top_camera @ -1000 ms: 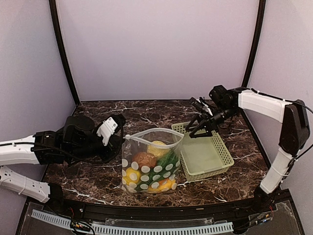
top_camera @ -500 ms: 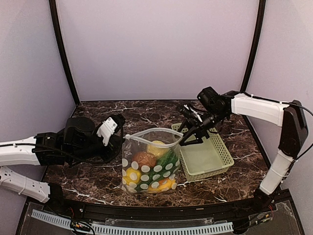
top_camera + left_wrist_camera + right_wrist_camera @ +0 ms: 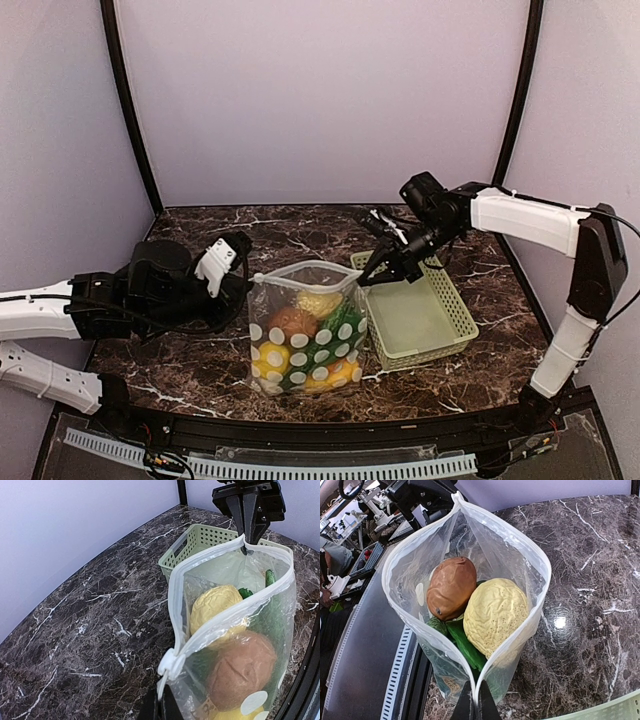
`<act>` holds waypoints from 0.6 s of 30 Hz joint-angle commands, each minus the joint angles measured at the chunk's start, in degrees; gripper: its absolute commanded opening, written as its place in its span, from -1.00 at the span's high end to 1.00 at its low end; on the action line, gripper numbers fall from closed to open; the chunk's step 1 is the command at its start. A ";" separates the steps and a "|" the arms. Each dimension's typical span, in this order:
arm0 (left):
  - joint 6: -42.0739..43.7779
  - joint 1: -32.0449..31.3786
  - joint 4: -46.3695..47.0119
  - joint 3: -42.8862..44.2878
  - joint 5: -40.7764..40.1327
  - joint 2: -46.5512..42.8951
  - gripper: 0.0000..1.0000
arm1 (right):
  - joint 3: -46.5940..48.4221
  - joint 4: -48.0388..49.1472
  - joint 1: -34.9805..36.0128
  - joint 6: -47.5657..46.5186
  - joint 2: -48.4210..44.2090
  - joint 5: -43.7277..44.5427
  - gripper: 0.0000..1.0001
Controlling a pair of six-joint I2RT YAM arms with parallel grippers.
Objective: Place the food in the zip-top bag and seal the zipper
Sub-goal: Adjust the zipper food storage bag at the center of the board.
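Observation:
The zip-top bag (image 3: 305, 330), clear with white dots, stands upright on the marble table with its mouth open. The food is inside: a brown piece (image 3: 451, 587), a pale bumpy piece (image 3: 495, 615), green pieces (image 3: 465, 647) and yellow ones (image 3: 272, 358) lower down. The zipper (image 3: 220, 625) runs unsealed along the rim, with a white slider (image 3: 172, 662) at the left corner. My left gripper (image 3: 161, 707) is shut on the bag's left corner just below that slider. My right gripper (image 3: 476, 705) is shut on the opposite corner (image 3: 365, 280).
A light green mesh basket (image 3: 455, 305) stands just right of the bag, under the right arm, and nothing shows inside it. The left arm lies low across the table's left side. Black frame rails run along the near edge.
My right gripper has moved left from above the basket to the bag's right corner and shut on it. The bag's mouth is now drawn narrower between the two grippers.

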 commanded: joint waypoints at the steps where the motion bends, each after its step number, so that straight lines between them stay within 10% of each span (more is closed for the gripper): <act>1: -1.78 0.11 -2.41 1.63 -0.71 -4.59 0.99 | 4.72 -2.97 -0.18 -2.40 -3.88 2.85 1.00; 18: 0.89 0.13 -4.50 8.09 6.84 -0.17 0.99 | 10.88 -11.73 2.10 -9.63 -1.75 11.28 1.00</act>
